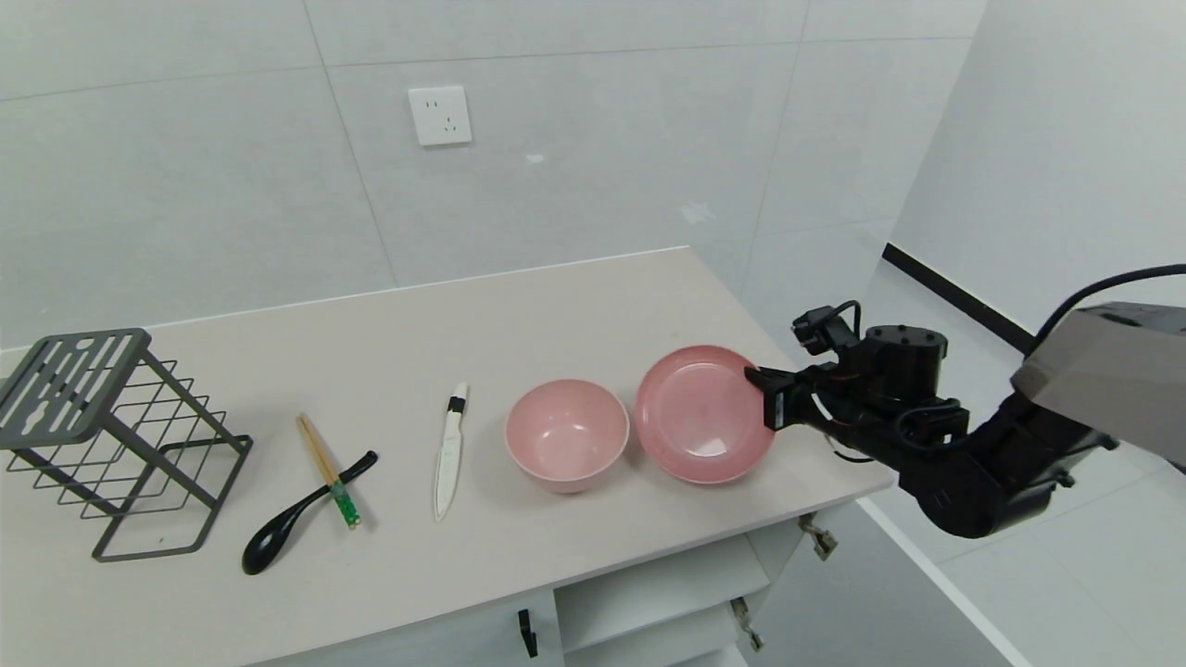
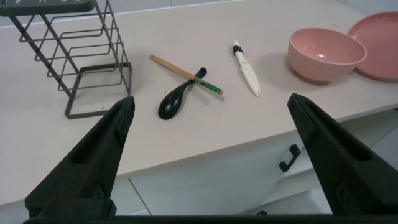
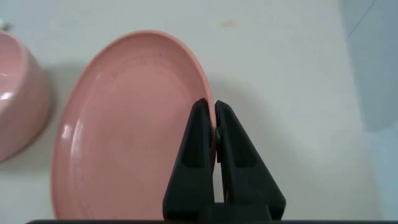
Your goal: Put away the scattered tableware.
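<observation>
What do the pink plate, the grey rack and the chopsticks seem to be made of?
Pink plate: probably plastic or melamine, smooth, slightly glossy; soft highlights show inside it.
Grey rack: metal wire with matte dark coating, judging by thin straight rods and slotted top.
Chopsticks: likely wood or bamboo, given tan matte shafts; the green ends look painted.

Beige counter (image 1: 556, 306), wire rack (image 1: 111, 435), chopsticks (image 1: 320, 454), black spoon (image 1: 278, 533), knife (image 1: 449, 454), pink bowl (image 1: 566, 434), pink plate (image 1: 700, 412)
</observation>
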Controlling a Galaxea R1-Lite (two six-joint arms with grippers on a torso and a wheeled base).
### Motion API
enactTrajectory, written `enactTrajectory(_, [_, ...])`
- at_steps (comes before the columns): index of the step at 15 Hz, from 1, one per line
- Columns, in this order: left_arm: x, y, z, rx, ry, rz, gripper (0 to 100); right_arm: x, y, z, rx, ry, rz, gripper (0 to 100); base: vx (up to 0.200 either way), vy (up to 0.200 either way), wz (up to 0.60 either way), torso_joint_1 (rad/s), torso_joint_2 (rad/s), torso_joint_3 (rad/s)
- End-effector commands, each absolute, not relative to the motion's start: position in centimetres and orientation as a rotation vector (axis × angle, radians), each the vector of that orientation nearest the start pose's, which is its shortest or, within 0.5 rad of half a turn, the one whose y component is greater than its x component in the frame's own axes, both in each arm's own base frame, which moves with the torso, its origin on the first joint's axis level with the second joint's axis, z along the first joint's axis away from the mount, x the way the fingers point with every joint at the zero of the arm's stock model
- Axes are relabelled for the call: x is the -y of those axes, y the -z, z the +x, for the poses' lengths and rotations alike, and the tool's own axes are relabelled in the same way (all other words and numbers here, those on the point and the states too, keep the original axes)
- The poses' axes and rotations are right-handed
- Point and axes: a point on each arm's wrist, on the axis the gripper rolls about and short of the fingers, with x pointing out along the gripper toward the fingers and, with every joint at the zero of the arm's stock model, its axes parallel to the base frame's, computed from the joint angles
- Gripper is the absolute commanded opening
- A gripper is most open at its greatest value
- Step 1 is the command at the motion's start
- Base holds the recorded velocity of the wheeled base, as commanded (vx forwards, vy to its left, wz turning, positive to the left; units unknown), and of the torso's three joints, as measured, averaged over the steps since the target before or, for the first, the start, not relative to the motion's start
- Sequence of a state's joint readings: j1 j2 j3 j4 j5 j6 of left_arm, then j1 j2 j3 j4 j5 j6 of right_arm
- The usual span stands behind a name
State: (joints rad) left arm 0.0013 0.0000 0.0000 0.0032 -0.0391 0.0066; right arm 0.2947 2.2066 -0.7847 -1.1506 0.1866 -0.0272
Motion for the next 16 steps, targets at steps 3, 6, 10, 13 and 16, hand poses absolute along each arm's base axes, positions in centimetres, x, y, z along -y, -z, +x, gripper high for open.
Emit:
enactTrajectory(3, [0.1, -7.5, -2.3, -0.004, 0.038, 0.006, 100, -9.0, -11.6, 30.2, -0.086, -0.47, -0.057, 0, 0.0, 0.0, 0.0, 0.0, 0.0, 0.0])
enactTrajectory(6, [0.1, -7.5, -2.3, -0.004, 0.043, 0.012, 100, -8.1, -13.6, 26.8, 0.014, -0.475, -0.053, 0, 0.0, 0.0, 0.0, 0.0, 0.0, 0.0])
enactTrajectory(10, [0.1, -7.5, -2.3, -0.004, 0.043, 0.011, 100, -6.7, -15.3, 22.5, 0.072, -0.487, -0.053, 0, 0.0, 0.0, 0.0, 0.0, 0.0, 0.0])
enactTrajectory(13, [0.2, -9.5, -2.5, 0.196, 0.073, 0.048, 100, -4.2, -15.9, 21.2, 0.112, -0.393, -0.051, 0, 0.0, 0.0, 0.0, 0.0, 0.0, 0.0])
enactTrajectory(16, [0.2, -9.8, -2.5, 0.225, 0.088, 0.027, 100, -3.9, -15.5, 20.8, 0.101, -0.428, -0.064, 0, 0.0, 0.0, 0.0, 0.0, 0.0, 0.0])
